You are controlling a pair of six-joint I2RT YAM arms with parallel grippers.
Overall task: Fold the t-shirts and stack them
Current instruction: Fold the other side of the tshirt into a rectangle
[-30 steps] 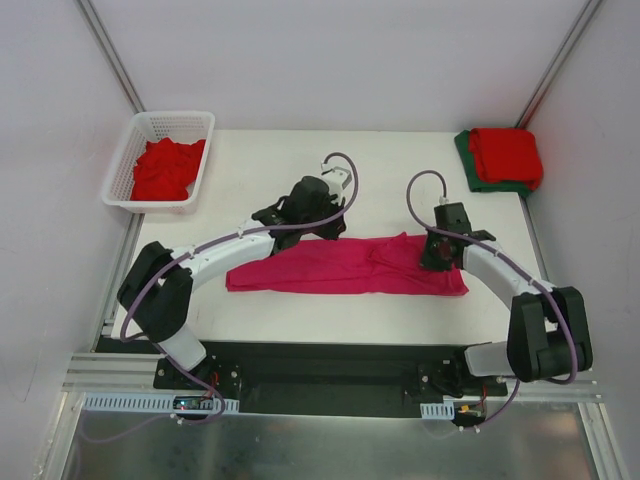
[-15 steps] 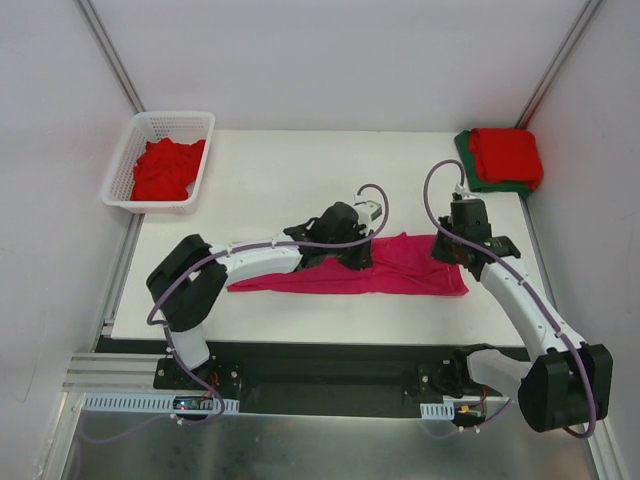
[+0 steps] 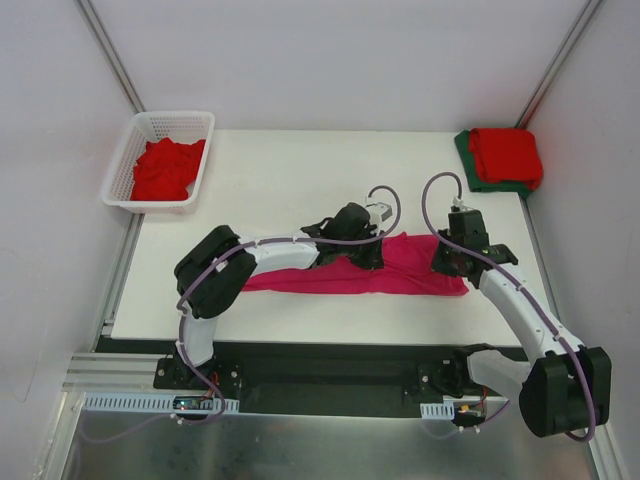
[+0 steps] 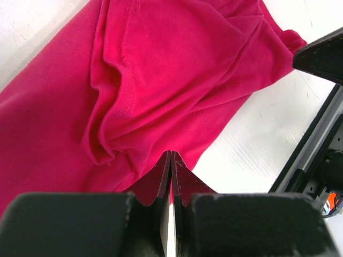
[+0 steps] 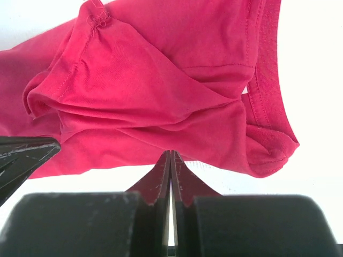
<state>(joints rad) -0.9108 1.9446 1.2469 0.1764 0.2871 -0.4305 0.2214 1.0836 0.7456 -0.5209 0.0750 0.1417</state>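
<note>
— White counter [image 3: 280, 180], what lies on it?
— One magenta t-shirt [image 3: 410, 272], bunched lengthwise across its near middle; a folded red-on-green stack [image 3: 505, 155] at its far right corner.
— Claws?
— Both pinched tight: left claw [image 4: 170, 160] and right claw [image 5: 170, 159], tips at the magenta cloth.

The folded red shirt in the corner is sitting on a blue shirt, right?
Not blue. In the top external view, the folded red shirt in the corner is sitting on a dark green shirt.

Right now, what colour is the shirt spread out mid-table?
Magenta-pink shirt; left wrist view shows it best.
</note>
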